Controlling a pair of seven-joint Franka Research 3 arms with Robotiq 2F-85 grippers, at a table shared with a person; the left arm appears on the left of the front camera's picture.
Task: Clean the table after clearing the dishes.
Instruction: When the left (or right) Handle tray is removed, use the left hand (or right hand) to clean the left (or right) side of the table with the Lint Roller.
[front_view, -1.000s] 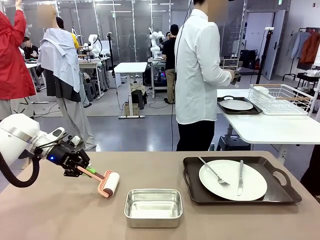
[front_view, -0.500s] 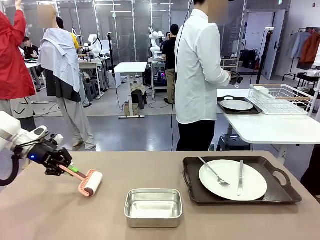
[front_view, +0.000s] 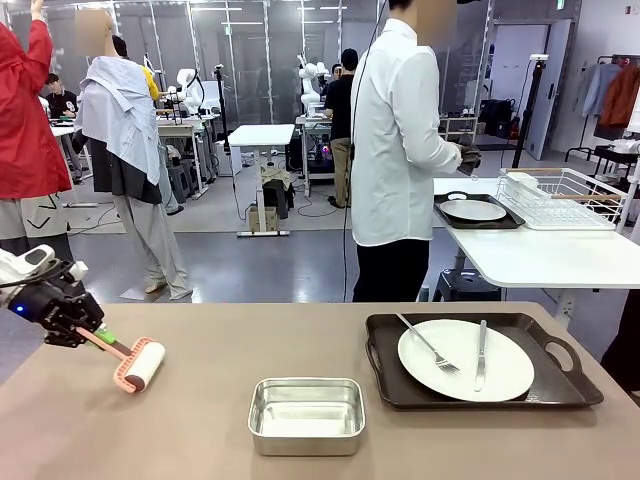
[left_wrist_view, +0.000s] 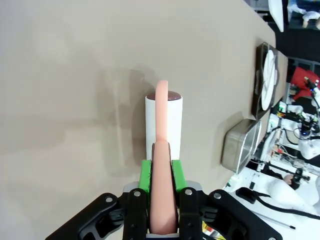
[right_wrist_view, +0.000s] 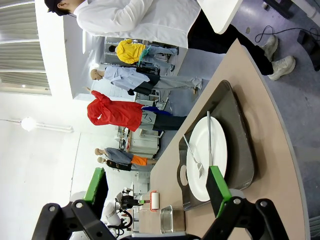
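A: Left gripper (front_view: 88, 333)?
B: Clamped on the pink handle of a lint roller (front_view: 140, 365), its white roll on the table (front_view: 200, 440) near the left edge.
A: Right gripper (right_wrist_view: 156, 187)?
B: Jaws apart, empty.
A: Along the top?
B: Steel tin (front_view: 306, 412) at front centre; right of it, well apart from the roller, a tray (front_view: 560, 388) bearing plate (front_view: 500, 375), fork (front_view: 428, 345), knife (front_view: 481, 355). The tin stands between roller and tray.

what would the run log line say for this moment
left gripper: shut on lint roller handle | roller head: low at table left side | right gripper: open | plate: on tray, table right | tin: centre
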